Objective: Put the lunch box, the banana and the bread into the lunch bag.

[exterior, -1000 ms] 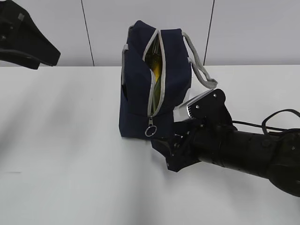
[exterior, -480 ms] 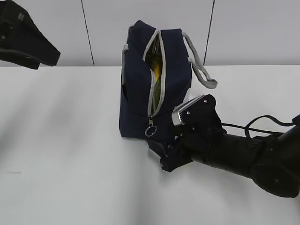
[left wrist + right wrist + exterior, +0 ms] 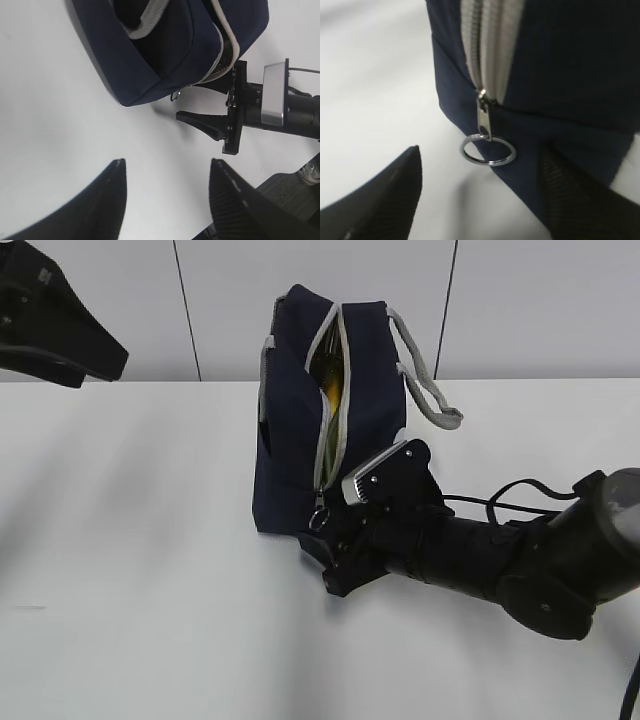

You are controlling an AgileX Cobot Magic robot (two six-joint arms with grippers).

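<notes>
Item: one lunch bag (image 3: 300, 420), upright on the surface (image 3: 130, 540), zipper partly open, yellow showing inside. One ring pull (image 3: 487, 150) hangs just ahead of the right end effector (image 3: 480, 195), fingers spread wide either side. Step, judged: closing the bag; next, pinch the ring. Left end effector (image 3: 167, 200): wide, empty, well apart.

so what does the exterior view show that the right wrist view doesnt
Only the exterior view shows the whole lunch bag standing on the table, its grey handle, the zipper gaping near the top with something yellow inside, and the right arm lying low beside the bag. Only the right wrist view shows the ring pull up close, with the open right claw fingers either side of it, not touching. Both show the navy bag, grey zipper and ring pull.
</notes>
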